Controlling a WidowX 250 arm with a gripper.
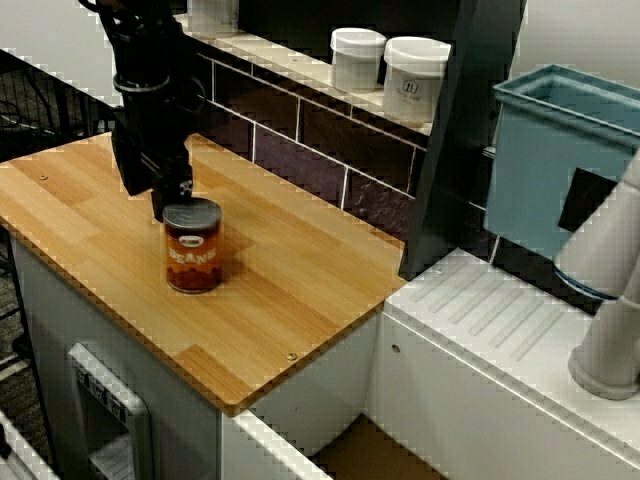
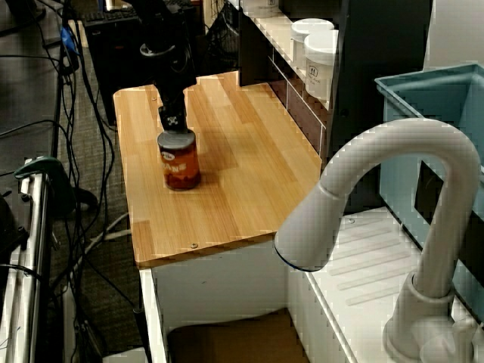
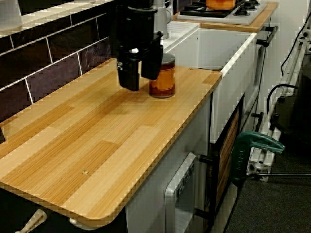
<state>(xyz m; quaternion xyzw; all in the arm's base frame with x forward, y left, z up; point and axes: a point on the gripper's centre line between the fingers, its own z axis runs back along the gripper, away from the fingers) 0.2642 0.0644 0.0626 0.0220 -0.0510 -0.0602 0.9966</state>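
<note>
Wood-grain laminate tops the table point(image 1: 300, 290), and on it stands a rust-red can point(image 1: 193, 250) with a bean label, upright, near the middle of the table's width. The black fingers point(image 1: 165, 195) hang just beside the can, on the side away from the sink.

From the view over the drainboard the fingers overlap the can's top rim, so contact cannot be judged there. The view from behind the tap shows much the same: the fingers point(image 2: 172, 121) end right at the lid of the can point(image 2: 180, 162). Only the low view along the table separates them. There the fingers point(image 3: 130, 73) are spread with a plain gap and nothing between them, and the can point(image 3: 165, 77) sits behind the right-hand one, partly hidden. They grip nothing; whether one brushes the can I cannot tell.

Dark glazed tiles point(image 1: 300, 150) back the table, with a pale ledge above carrying white tubs point(image 1: 357, 58). A white ribbed drainboard point(image 1: 500, 320) adjoins the table, with a blue bin point(image 1: 550, 160) behind it. The curved white tap point(image 2: 393, 197) fills the foreground of its own view, and cables point(image 2: 83, 98) trail over the floor at the left. The low view shows a white sink point(image 3: 228, 43), a hob point(image 3: 221, 12) beyond it and a green clamp point(image 3: 252, 145) by the floor.
</note>
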